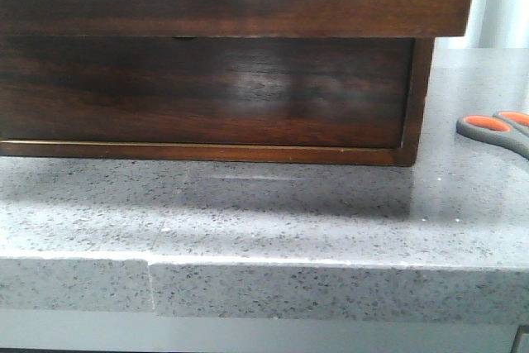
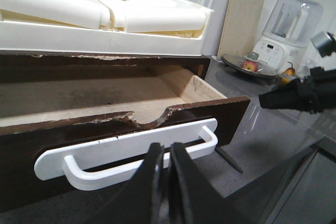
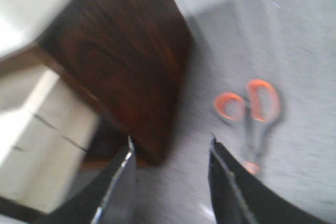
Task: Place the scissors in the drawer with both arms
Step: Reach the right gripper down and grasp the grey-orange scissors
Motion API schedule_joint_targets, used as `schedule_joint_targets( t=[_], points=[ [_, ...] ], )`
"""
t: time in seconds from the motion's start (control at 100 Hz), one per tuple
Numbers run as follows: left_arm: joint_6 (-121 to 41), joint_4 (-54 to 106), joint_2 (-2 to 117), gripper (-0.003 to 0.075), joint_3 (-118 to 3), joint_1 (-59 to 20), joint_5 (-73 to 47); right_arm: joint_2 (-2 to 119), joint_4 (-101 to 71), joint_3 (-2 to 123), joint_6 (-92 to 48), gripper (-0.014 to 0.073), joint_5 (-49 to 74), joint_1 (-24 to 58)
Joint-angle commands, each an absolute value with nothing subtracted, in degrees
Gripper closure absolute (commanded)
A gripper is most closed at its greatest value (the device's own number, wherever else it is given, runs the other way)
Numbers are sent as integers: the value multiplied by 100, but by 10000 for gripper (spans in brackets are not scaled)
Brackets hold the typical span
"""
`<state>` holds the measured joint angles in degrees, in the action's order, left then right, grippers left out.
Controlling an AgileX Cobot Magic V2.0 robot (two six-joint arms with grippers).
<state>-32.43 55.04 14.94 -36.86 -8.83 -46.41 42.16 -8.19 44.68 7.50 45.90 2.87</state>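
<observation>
The scissors [image 1: 493,127], grey with orange-lined loops, lie flat on the counter to the right of the brown wooden box. In the blurred right wrist view they [image 3: 261,102] lie just beyond my right gripper [image 3: 170,145], which is open, empty and above the counter near the box's corner. The drawer [image 2: 231,116] is pulled out, showing a bare pale inside and a white handle [image 2: 131,163]. In the front view its dark front [image 1: 248,2] fills the top. My left gripper [image 2: 167,150] is shut, its tips over the handle bar. I cannot tell whether they touch it. The right arm [image 2: 299,95] shows as a black part.
A white tray [image 2: 105,30] lies on top of the box. At the back stand a wooden board [image 2: 241,19], a white appliance [image 2: 286,30] and a plate with fruit [image 2: 249,65]. The grey speckled counter's front edge [image 1: 264,264] runs below the box.
</observation>
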Motion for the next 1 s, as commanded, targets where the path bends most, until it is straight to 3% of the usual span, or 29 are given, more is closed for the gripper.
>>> schedule_joint_targets(
  t=[0.0, 0.24, 0.55, 0.99],
  points=[
    [-3287, 5584, 1559, 740, -3917, -913, -4517, 4971, -367, 5190, 720, 309, 5079, 298],
    [-3287, 6125, 1559, 740, -3917, -913, -4507, 6378, -355, 5781, 553, 145, 5180, 298],
    [-3287, 6189, 1559, 740, -3917, -913, -4507, 7491, -380, 5781, 553, 146, 5062, 298],
    [-3287, 6189, 1559, 740, -3917, -913, -4507, 8114, -410, 5781, 553, 147, 4801, 308]
  ],
)
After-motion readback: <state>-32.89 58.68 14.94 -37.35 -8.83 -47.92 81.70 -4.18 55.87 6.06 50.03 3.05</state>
